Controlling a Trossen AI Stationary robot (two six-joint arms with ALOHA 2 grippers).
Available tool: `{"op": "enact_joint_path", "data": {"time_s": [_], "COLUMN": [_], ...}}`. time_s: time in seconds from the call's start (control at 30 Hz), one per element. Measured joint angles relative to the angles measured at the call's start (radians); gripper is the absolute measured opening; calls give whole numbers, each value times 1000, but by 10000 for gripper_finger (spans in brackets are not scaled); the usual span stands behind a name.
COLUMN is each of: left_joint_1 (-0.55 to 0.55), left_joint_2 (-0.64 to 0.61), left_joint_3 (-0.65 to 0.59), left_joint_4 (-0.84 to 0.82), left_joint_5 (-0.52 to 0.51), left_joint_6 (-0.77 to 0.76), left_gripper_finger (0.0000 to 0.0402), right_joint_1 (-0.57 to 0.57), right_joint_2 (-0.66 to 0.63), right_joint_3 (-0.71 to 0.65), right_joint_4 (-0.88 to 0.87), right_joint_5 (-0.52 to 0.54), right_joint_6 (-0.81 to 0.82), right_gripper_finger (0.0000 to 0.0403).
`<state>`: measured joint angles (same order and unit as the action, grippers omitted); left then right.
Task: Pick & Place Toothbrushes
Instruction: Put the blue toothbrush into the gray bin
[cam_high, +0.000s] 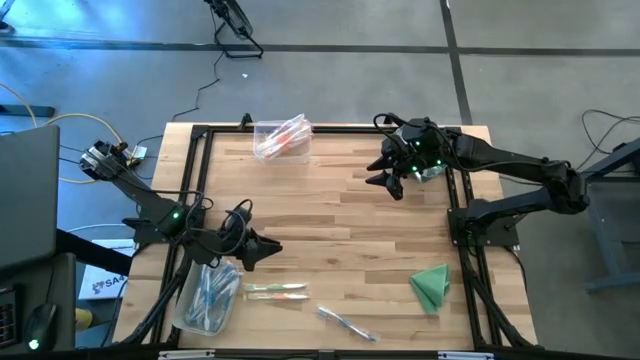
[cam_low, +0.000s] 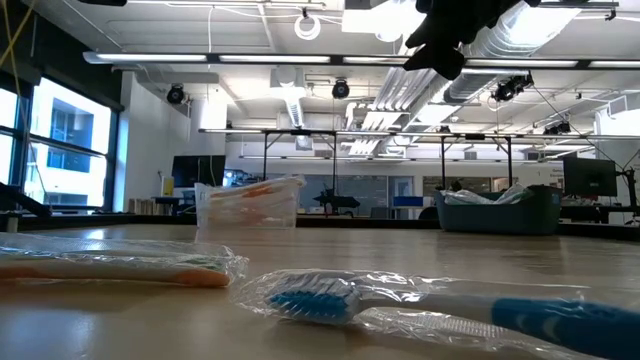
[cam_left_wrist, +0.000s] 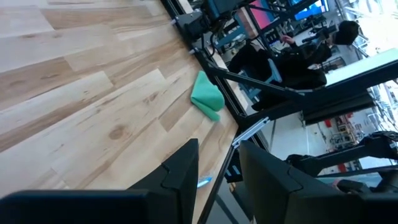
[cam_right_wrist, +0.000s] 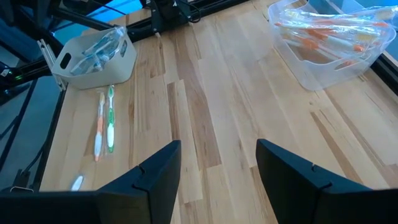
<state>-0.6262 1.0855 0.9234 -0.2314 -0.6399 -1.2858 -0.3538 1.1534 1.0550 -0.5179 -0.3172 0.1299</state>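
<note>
my left end effector (cam_high: 268, 250) hangs part-open and empty well above the wrapped orange and green toothbrushes (cam_high: 276, 291) on the table (cam_high: 340, 220); risk: slick wrap and two brushes lying side by side may slip or both lift.

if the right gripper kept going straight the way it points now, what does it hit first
Probably bare table: the right gripper, jaws open and empty, aims between the pair of loose toothbrushes and the clear bin. Depth is unclear.
</note>
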Motion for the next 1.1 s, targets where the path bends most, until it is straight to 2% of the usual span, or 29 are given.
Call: {"op": "enact_joint_path", "data": {"time_s": [0.43, 0.57, 0.77, 0.93, 1.1], "left_joint_1": [0, 29, 120, 183, 188], "left_joint_2": [0, -1, -13, -28, -101], "left_joint_3": [0, 0, 0, 0, -1], "left_joint_4": [-3, -3, -1, -16, -144], "left_joint_5": [-2, -20, -62, -96, -136], "left_joint_6": [41, 140, 412, 560, 577], "left_gripper_finger": [115, 115, 115, 110, 63], "right_joint_1": [0, 1, 66, 158, 236], "right_joint_2": [0, 0, 0, 0, -9], "right_joint_3": [0, 0, 0, 0, 0], "right_joint_4": [0, 15, 84, 124, 120], "right_joint_5": [0, -19, -110, -61, -6], "right_joint_6": [16, 31, 85, 84, 87], "right_gripper_finger": [201, 201, 193, 171, 141]}}
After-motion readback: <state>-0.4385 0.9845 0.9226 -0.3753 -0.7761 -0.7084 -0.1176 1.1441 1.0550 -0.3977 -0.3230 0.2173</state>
